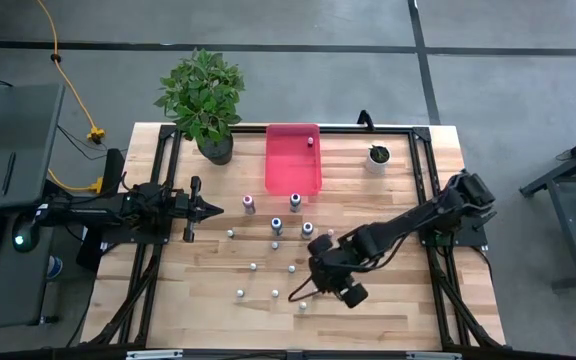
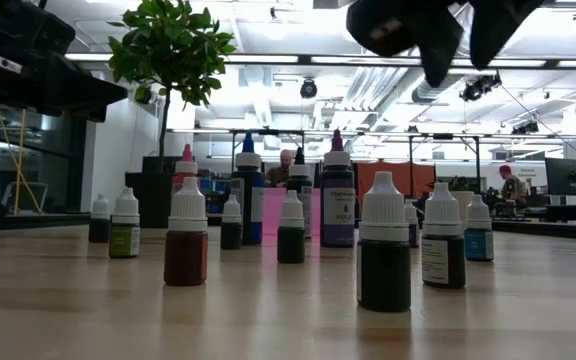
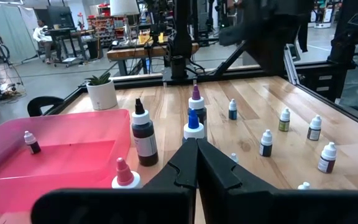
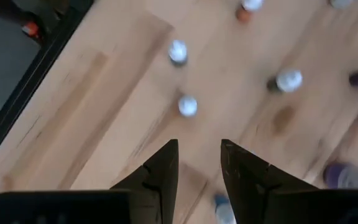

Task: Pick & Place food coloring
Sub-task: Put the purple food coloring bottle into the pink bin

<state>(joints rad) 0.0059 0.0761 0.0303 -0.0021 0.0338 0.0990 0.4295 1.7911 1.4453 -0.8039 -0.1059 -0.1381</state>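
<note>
Several small food coloring bottles with white caps stand upright on the wooden table, and a few taller ones stand behind them. One small bottle stands inside the pink tray. My right gripper hangs open above the near bottles, slanting down, with nothing between its fingers. In the low view it is well above the caps. My left gripper waits shut and level at the table's left, pointing toward the bottles.
A large potted plant stands at the far left corner. A small white pot with a green plant stands right of the tray. A black frame borders the table. Bare wood lies along the near edge.
</note>
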